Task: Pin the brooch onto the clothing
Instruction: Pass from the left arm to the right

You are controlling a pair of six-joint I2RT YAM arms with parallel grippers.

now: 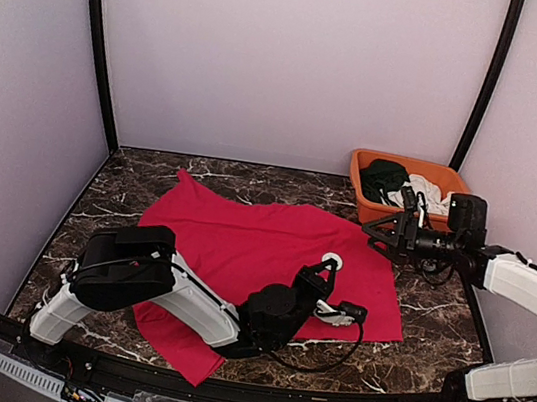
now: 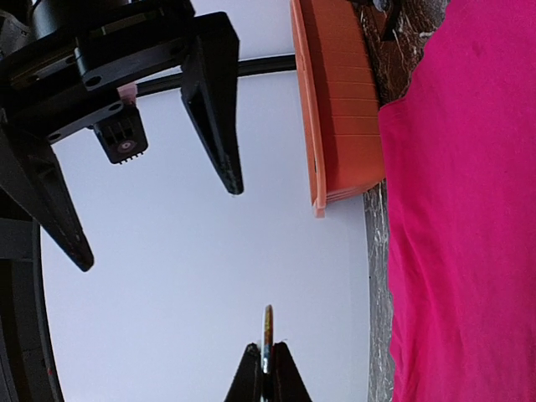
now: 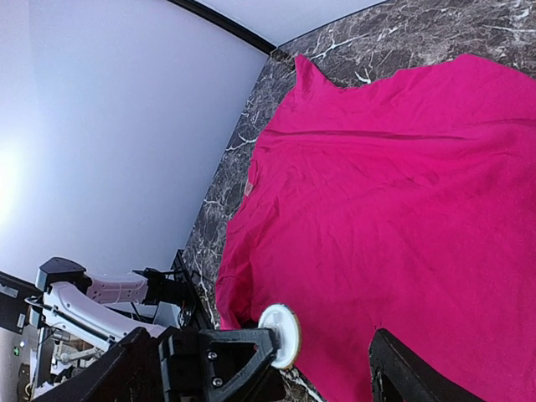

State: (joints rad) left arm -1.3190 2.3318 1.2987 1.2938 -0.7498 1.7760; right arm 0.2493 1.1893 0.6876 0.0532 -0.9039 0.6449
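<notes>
A red T-shirt (image 1: 242, 243) lies spread out on a dark marble table (image 1: 437, 322). The left gripper (image 1: 325, 269) reaches across the shirt, its fingers clamped on a small round white brooch (image 1: 332, 262) held over the cloth near its far right edge. The right gripper (image 1: 373, 235) hovers just beyond that edge, jaws wide apart and holding nothing, beside an orange basket (image 1: 360, 197) of clothes

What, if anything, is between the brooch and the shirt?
Nothing visible. The left hand holds the brooch over the shirt, with only bare red cloth around it. The right hand is open and apart from the brooch.
</notes>
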